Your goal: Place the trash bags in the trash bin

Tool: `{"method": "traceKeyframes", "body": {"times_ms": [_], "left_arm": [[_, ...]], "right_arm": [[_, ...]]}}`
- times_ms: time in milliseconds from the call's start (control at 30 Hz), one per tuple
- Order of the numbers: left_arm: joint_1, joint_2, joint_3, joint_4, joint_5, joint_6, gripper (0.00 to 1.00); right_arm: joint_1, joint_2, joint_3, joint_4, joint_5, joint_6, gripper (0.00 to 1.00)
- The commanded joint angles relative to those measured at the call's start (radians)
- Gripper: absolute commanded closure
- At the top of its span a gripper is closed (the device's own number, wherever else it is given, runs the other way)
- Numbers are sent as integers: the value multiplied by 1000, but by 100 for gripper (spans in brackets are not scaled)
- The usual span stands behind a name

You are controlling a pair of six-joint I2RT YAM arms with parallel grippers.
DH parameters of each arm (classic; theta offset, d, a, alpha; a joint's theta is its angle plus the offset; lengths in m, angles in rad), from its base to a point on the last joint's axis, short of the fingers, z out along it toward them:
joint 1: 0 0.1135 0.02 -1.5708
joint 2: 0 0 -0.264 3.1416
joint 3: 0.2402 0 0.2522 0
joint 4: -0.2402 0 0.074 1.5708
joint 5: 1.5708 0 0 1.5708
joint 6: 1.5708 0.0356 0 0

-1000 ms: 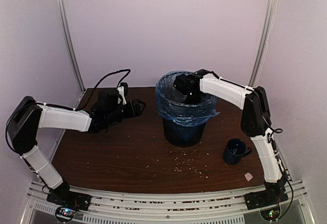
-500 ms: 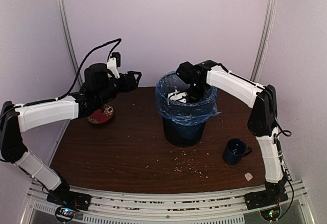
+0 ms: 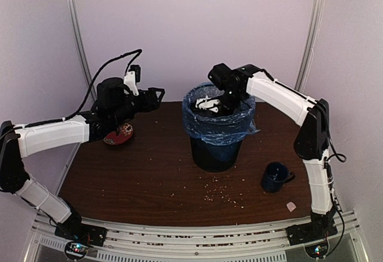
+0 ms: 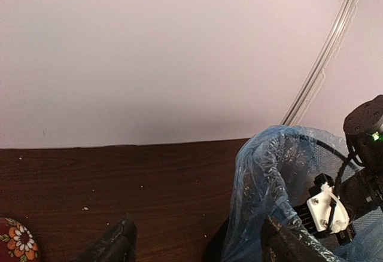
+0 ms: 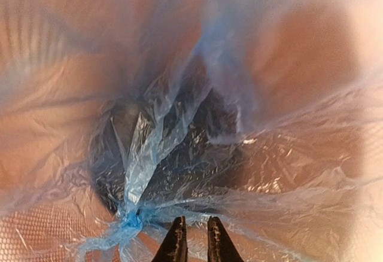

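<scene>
The black wire-mesh trash bin (image 3: 216, 149) stands mid-table. The light-blue trash bag (image 3: 219, 128) lines it, with its edge folded out over the rim. It also shows in the left wrist view (image 4: 270, 178). My right gripper (image 3: 216, 104) points down into the bin's mouth. In the right wrist view the right gripper (image 5: 196, 242) has its fingers nearly together with nothing between them, just above a knotted blue strand (image 5: 128, 219) of the bag. My left gripper (image 3: 158, 94) hangs in the air left of the bin, open and empty, its fingers (image 4: 114, 247) wide apart.
A red flowered bowl (image 3: 118, 135) sits at the back left under the left arm. A dark blue mug (image 3: 276, 177) stands at the front right of the bin. Crumbs (image 3: 224, 195) are scattered in front of the bin. A small pale scrap (image 3: 291, 206) lies near the right front edge.
My left arm has risen, uncovering the red bowl. My right gripper has lifted from deep in the bin to its mouth.
</scene>
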Motion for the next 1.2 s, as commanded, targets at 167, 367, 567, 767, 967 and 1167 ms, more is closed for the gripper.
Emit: {"method": "traceKeyframes", "body": {"times_ms": [167, 367, 567, 767, 967, 1167], "left_arm": [[5, -41, -27, 42, 28, 37, 27], [5, -50, -43, 40, 22, 28, 27], [4, -64, -48, 6, 5, 22, 27], [5, -87, -59, -27, -21, 23, 27], [5, -107, -59, -57, -49, 36, 27], [4, -146, -49, -130, -72, 63, 25]], "right_arm": [[-36, -85, -72, 261, -128, 107, 85], [-105, -180, -292, 528, -309, 188, 83], [-128, -267, -417, 740, -432, 269, 81], [-127, -262, -422, 899, -541, 393, 74], [-128, -159, -251, 1008, -569, 588, 65], [-143, -132, -194, 1072, -639, 692, 61]]}}
